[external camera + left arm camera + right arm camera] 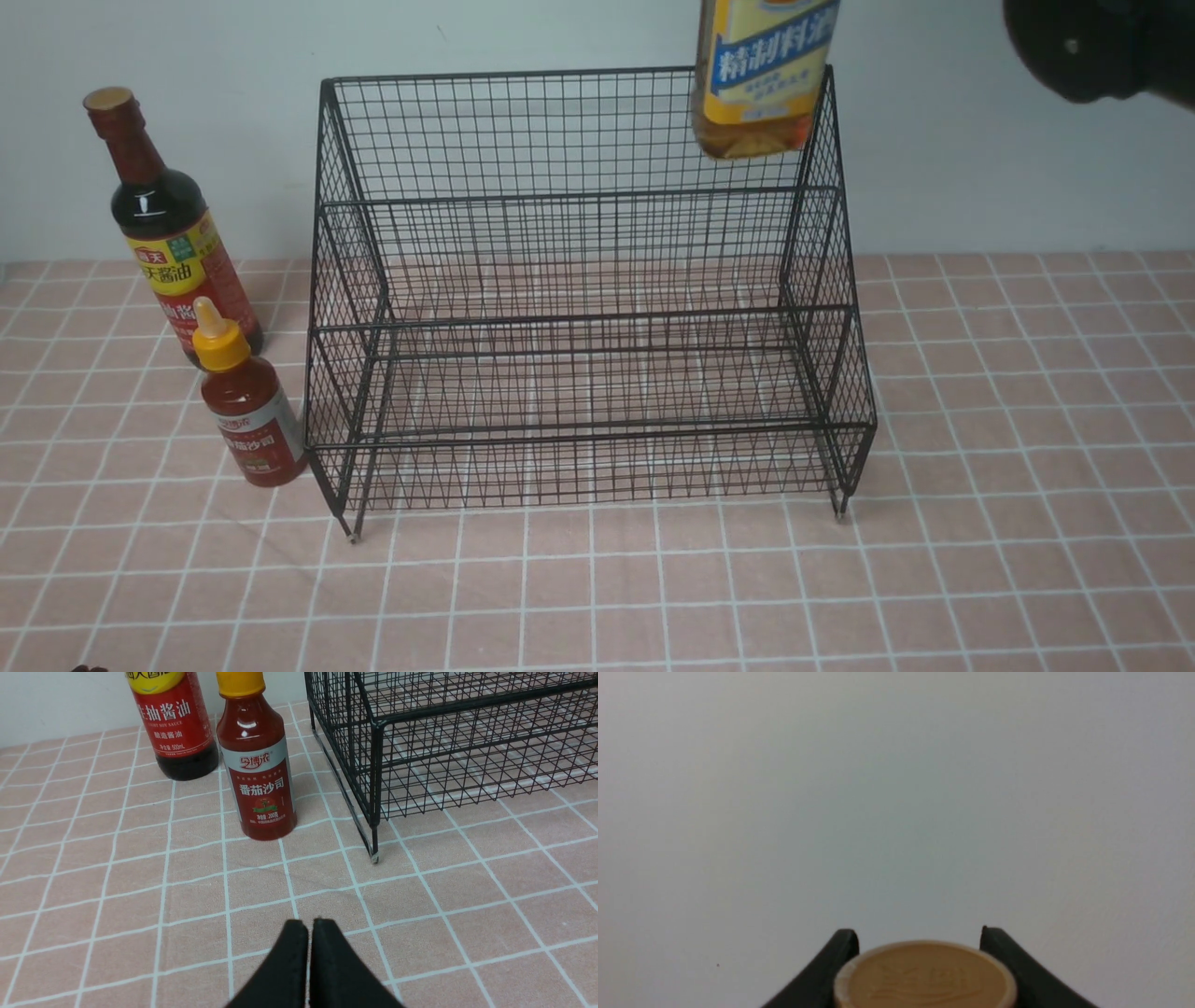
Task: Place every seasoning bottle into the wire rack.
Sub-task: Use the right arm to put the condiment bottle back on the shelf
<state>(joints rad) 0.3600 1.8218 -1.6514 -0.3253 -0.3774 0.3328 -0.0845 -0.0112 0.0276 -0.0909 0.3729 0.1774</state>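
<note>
The black wire rack (560, 198) stands in the middle of the pink tiled table and holds no bottle. To its left stand the tall dark soy-sauce bottle (168, 243) and, in front of it, the small red sauce bottle (250, 411) with a yellow cap. The large amber bottle (761, 75) hangs upright in the air at the rack's back right top corner. In the right wrist view my right gripper (917, 935) is shut on it, a finger on each side of its tan cap (924, 975). My left gripper (308, 926) is shut and empty, low over the table, in front of the red sauce bottle (261, 774).
The left wrist view shows the soy-sauce bottle (175, 723) behind the red one and the rack's front left leg (373, 854) to the side. A dark part of the right arm (1102, 47) fills the front view's top right corner. A pale wall runs behind the table.
</note>
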